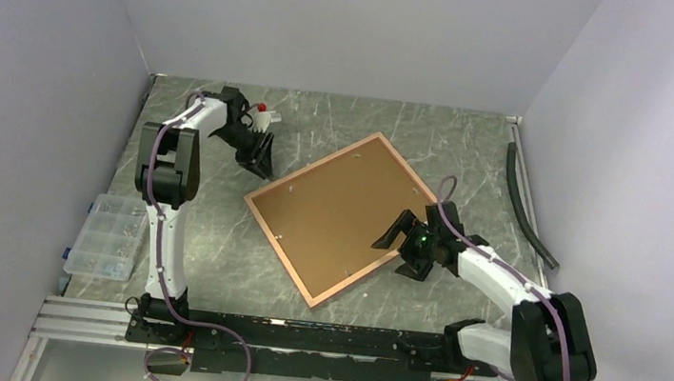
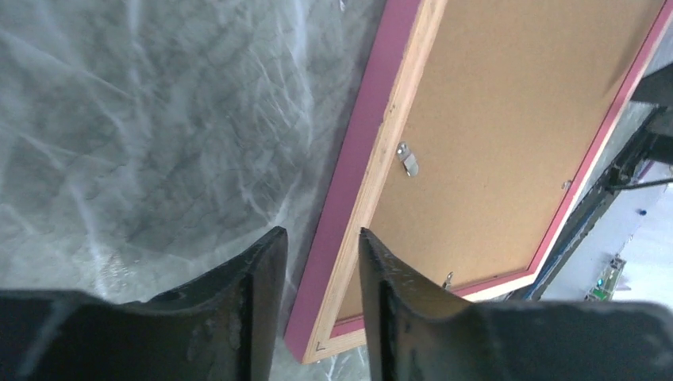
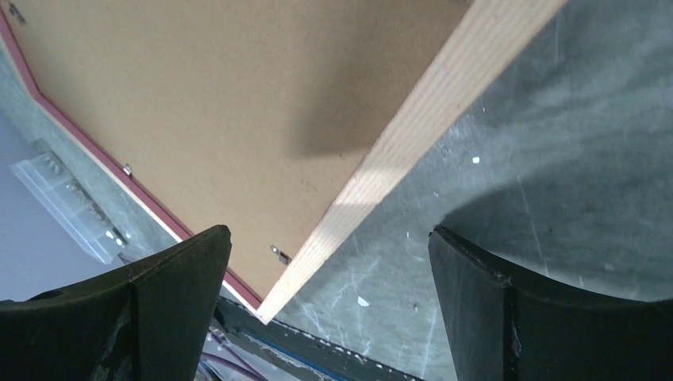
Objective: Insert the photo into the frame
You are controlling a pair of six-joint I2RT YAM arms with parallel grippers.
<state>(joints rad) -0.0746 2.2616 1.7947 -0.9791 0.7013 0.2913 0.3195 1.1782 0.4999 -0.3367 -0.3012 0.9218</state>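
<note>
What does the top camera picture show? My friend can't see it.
A frame lies back-up on the grey table, a brown board filling it. The left gripper hangs near its left corner; the right gripper, open, at its right edge.

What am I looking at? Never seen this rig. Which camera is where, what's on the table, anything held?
Two robot arms are bolted at the near edge of a table. The wide picture is from a fixed camera above and behind them; the other two are from wrist cameras, each looking past its own black fingers. A picture frame lies face down on the table, brown backing board inside its pink border. The left gripper is by its left corner, jaws apart; the right gripper is wide open over its right side. Neither holds anything. A clear compartment box sits left, a black hose right. No photo shows anywhere.
</note>
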